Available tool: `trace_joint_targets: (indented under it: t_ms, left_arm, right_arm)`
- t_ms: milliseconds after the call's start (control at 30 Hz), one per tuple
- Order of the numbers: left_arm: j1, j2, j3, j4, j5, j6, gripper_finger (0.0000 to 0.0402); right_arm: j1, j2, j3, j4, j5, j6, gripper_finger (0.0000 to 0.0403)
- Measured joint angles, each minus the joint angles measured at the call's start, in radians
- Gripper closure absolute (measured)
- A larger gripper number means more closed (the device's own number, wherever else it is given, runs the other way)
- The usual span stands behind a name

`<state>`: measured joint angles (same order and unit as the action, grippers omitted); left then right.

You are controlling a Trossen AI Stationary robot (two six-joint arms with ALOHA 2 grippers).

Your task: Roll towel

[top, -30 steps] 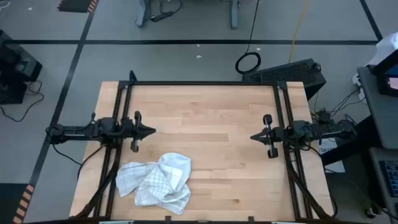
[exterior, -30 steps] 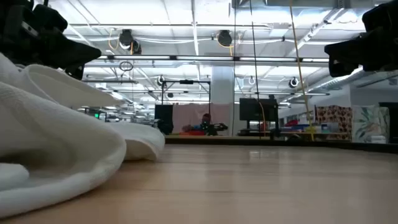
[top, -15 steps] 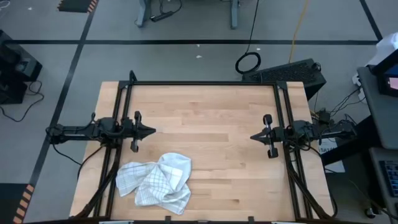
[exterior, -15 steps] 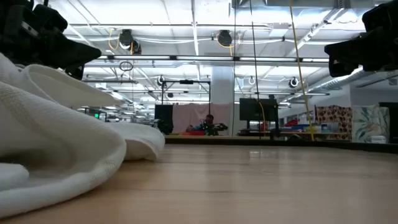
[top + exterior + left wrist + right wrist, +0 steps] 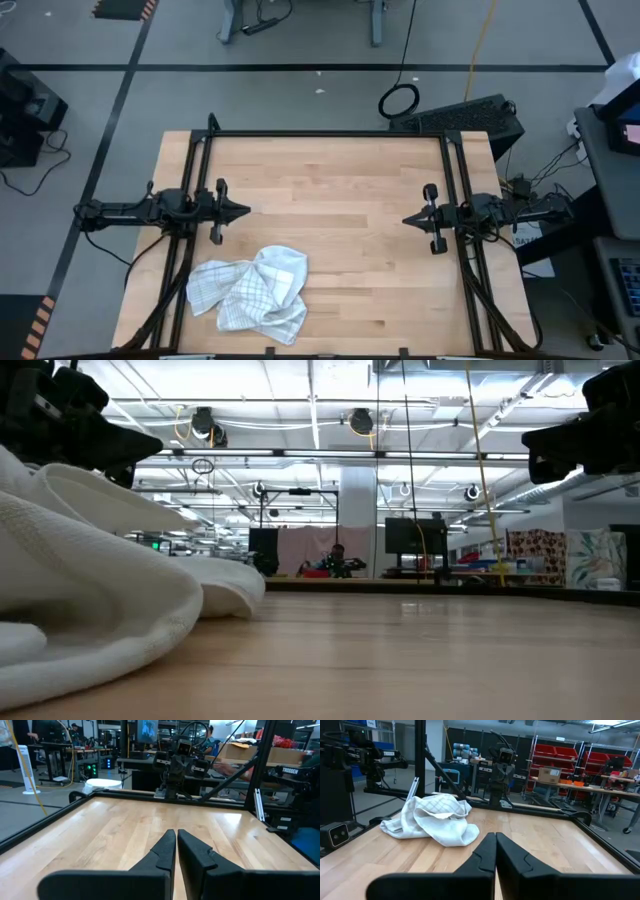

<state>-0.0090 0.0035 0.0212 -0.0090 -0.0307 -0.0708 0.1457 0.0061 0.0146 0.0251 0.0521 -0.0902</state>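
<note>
The towel point(image 5: 250, 293), white with thin grey check lines, lies crumpled in a heap on the wooden table near its front left edge; it fills the left of the low view point(image 5: 90, 590) and shows in the right wrist view point(image 5: 430, 817). My left gripper point(image 5: 244, 211) hovers shut at the table's left side, just beyond the towel's far side. My right gripper point(image 5: 407, 220) hovers shut at the table's right side, far from the towel. Both touch nothing.
A black metal frame point(image 5: 325, 134) runs along the table's far edge and down both sides. Bare wood point(image 5: 340, 200) lies between the two grippers and to the right of the towel. A person's hand point(image 5: 227, 766) shows beyond the table.
</note>
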Motion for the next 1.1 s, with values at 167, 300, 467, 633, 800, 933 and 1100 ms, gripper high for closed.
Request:
trace_joint_targets:
  t_ms: [167,300,467,633,800,933,1100]
  left_arm:
    - [0.0,0.0,0.0,0.0,0.0,0.0,0.0375]
    - [0.0,0.0,0.0,0.0,0.0,0.0,0.0375]
    - [0.0,0.0,0.0,0.0,0.0,0.0,0.0375]
    - [0.0,0.0,0.0,0.0,0.0,0.0,0.0375]
    - [0.0,0.0,0.0,0.0,0.0,0.002,0.0375]
    - [0.0,0.0,0.0,0.0,0.0,0.001,0.0375]
    - [0.0,0.0,0.0,0.008,-0.018,0.0,0.0375]
  right_arm:
    - [0.0,0.0,0.0,0.0,0.0,0.0,0.0403]
    - [0.0,0.0,0.0,0.0,0.0,0.0,0.0403]
    - [0.0,0.0,0.0,0.0,0.0,0.0,0.0403]
    - [0.0,0.0,0.0,0.0,0.0,0.0,0.0403]
    - [0.0,0.0,0.0,0.0,0.0,0.0,0.0403]
    - [0.0,0.0,0.0,0.0,0.0,0.0,0.0403]
    - [0.0,0.0,0.0,0.0,0.0,-0.026,0.0403]
